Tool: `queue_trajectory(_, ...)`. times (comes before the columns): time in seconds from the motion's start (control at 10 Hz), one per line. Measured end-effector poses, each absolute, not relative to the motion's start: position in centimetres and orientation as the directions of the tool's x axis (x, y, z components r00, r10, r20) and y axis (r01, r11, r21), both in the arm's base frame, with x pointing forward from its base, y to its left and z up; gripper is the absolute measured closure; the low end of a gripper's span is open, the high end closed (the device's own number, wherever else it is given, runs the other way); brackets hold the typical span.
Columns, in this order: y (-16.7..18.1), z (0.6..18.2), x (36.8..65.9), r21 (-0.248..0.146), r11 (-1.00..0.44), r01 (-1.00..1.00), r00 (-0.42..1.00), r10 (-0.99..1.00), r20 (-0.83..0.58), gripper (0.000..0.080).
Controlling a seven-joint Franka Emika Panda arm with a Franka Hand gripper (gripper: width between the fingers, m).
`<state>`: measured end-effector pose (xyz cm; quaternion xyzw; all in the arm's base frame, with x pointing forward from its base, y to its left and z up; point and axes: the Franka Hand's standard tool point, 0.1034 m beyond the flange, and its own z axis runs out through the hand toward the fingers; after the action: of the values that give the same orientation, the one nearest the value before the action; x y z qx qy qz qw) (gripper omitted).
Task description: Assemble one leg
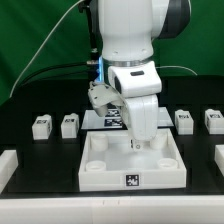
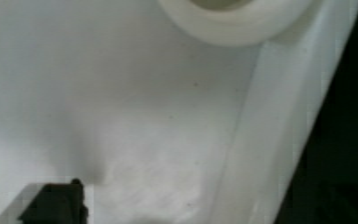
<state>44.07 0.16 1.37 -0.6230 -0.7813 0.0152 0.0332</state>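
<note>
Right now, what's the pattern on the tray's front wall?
A black-and-white square tag on the white tray; exterior view shows it best.

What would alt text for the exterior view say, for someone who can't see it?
A white robot arm reaches straight down, its fingers low over a large white square tray on a black table. Two small white tagged legs stand at the exterior view's left and two at its right.

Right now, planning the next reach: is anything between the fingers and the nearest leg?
Only the tray's raised corner: the fingers hang low astride the tray's back wall, and the nearest leg lies outside it on the exterior view's right.
</note>
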Motion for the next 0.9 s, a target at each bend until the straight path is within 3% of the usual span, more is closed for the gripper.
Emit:
queue_trajectory(0.5,0.1,1.35,44.06,-0.066,0.218,0.974,-0.217,0.976,0.033,0.0187)
queue_trajectory(0.7,0.08,1.34,44.04,-0.066,0.217,0.974,-0.215,0.976,0.033,0.0543)
queue_trajectory(0.8,0.07,1.34,44.04,-0.066,0.216,0.974,-0.214,0.976,0.033,0.0678)
queue_trajectory(0.9,0.0,1.35,44.08,-0.065,0.211,0.975,-0.21,0.977,0.032,0.0678)
